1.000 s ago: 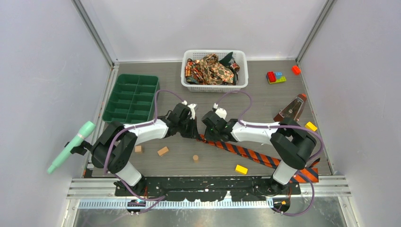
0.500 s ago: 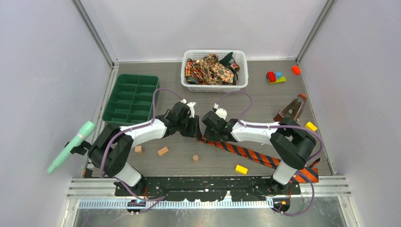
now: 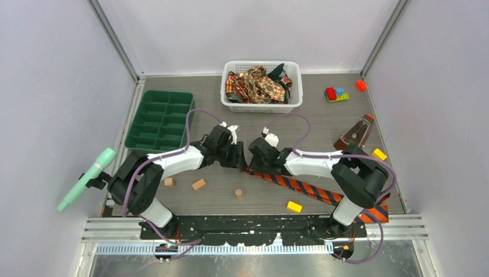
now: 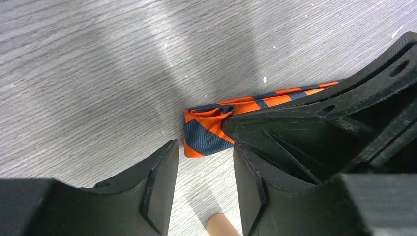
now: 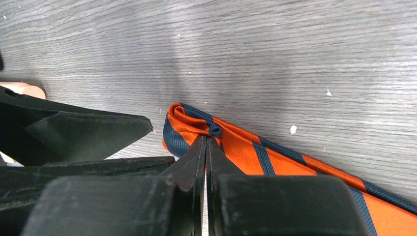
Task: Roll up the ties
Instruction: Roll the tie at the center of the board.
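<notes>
Looking down, you see a grey worktop (image 3: 328, 118) between white walls (image 3: 254, 34), striped tie (image 3: 300, 186) lying diagonally, wooden blocks (image 3: 198, 184) nearby. Left wrist: your left pincer (image 4: 200, 140) stands parted beside its folded end. Right wrist: right pincer (image 5: 206, 141) pinches that fold.

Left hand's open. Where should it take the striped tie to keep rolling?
I'd take the striped tie at its folded tip, the only raised part; the rest lies flat. Come from the tip's free side, opposite the right hand pinching it.
</notes>
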`<state>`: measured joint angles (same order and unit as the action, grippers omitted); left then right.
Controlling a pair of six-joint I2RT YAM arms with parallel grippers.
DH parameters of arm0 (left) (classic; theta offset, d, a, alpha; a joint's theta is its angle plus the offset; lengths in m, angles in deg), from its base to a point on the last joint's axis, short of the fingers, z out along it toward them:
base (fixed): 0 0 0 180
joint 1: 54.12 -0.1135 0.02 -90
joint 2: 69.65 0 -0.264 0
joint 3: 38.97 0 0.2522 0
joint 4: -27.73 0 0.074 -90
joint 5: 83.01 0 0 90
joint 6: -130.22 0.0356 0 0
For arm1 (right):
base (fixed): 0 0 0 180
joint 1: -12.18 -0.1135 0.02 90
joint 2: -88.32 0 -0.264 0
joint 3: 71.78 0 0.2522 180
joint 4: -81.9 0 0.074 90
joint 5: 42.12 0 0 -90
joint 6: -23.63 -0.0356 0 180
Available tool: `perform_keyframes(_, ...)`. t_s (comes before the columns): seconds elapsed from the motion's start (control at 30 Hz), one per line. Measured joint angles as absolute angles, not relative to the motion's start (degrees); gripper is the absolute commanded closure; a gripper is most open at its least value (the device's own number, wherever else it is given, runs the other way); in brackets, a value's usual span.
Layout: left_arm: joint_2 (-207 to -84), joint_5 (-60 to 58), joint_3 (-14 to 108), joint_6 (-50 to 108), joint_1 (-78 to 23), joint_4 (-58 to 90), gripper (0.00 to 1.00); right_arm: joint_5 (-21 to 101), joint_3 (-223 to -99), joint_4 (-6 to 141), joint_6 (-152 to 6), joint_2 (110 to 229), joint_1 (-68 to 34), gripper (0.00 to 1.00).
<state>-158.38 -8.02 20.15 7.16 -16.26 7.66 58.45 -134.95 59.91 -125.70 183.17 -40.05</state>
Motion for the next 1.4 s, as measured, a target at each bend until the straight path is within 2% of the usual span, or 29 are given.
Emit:
perform_keyframes(0.73, -162.14, -10.21, 19.32, 6.65, -16.32, 11.11, 0.62, 58.21, -133.20, 60.98, -126.31, 180.94, -39.94, 0.94)
perform_keyframes(1.4, -162.55, -10.66, 19.52, 6.72, -16.36, 11.37, 0.63, 58.25, -133.05, 58.69, -126.33, 178.14, -39.94, 0.94)
